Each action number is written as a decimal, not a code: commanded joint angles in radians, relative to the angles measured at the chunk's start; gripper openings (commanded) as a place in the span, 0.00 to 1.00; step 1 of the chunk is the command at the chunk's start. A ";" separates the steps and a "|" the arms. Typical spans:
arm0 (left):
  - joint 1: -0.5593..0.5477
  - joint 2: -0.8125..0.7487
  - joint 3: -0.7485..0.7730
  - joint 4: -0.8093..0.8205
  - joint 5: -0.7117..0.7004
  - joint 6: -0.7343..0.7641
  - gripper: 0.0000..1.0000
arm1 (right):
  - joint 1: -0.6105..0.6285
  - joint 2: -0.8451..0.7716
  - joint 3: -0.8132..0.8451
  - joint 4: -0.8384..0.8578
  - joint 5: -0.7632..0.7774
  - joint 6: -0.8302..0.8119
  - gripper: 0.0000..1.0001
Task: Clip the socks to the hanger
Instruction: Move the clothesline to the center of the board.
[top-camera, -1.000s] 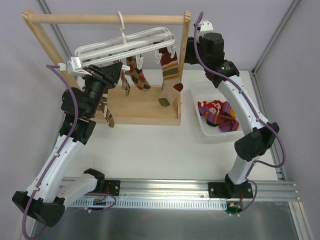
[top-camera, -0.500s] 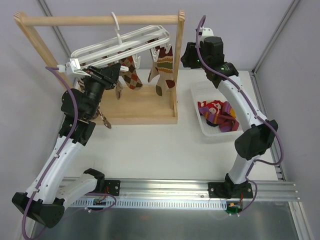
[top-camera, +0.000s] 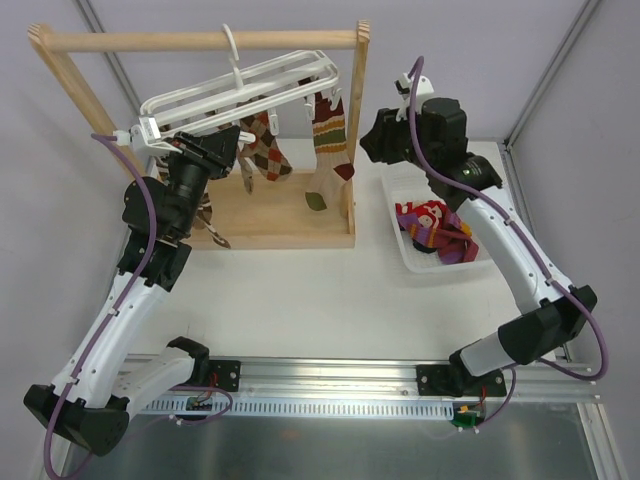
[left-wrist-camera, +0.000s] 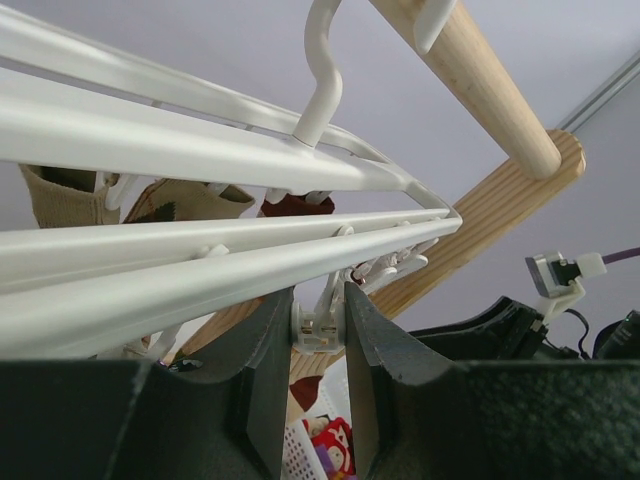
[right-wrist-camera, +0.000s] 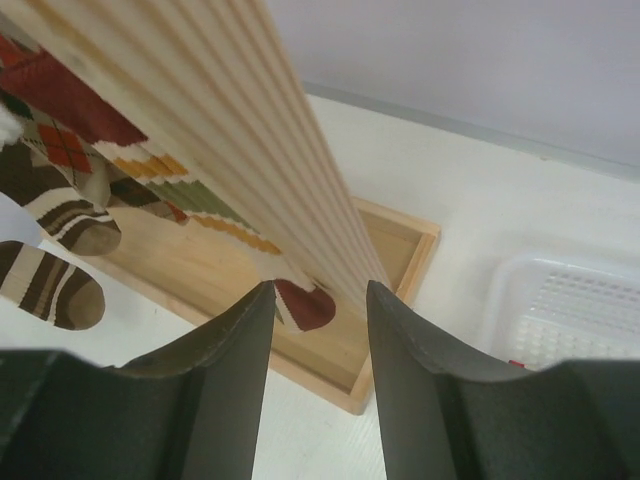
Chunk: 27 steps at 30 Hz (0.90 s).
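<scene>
**Let go of the banded sock, back from the hanger**

Holding the hanger (top-camera: 250, 85) near the middle of its front bar with the left end effector (left-wrist-camera: 318, 330), clenched on a small white piece of the frame. Keeping the frame tilted, with its hook over the bar of the wooden rack (top-camera: 200, 40).

Compared with one second ago: pulled the right end effector (right-wrist-camera: 320, 292) away from the right end of the hanger, down and beside the rack's right post. Released now, fingers apart, with nothing between them; only the post, the rack's base and the banded sock's red heel visible behind the gap. Also dragged the rack a little to the left on the surface (top-camera: 300, 290).

Left hanging at the right end of the hanger: the banded sock (top-camera: 327, 130), touched by no finger. Toward the middle, the argyle sock (top-camera: 268, 150); lower at the left, the striped sock (top-camera: 212, 228), its clip hidden.

Taken as a sign of one more sock clipped. Still waiting in the basket (top-camera: 398, 220): the red and magenta socks (top-camera: 432, 225), well apart from the hanger. Next, probably, going back up to the right end of the hanger. Worth watching: swinging of the hanger after the release.
</scene>
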<state>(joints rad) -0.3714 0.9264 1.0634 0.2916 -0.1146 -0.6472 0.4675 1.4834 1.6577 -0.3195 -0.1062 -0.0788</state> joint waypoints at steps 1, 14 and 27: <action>-0.003 -0.008 0.017 -0.035 0.032 0.017 0.20 | 0.026 0.017 -0.013 0.026 -0.001 -0.001 0.45; -0.003 -0.018 0.015 -0.043 0.027 0.029 0.20 | 0.042 0.224 0.204 -0.021 0.048 -0.013 0.40; -0.003 -0.021 0.009 -0.065 -0.020 -0.008 0.18 | 0.034 0.446 0.471 -0.026 0.088 -0.044 0.40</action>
<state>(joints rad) -0.3714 0.9230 1.0668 0.2924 -0.1452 -0.6422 0.5098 1.8832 2.0502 -0.4179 -0.0673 -0.0872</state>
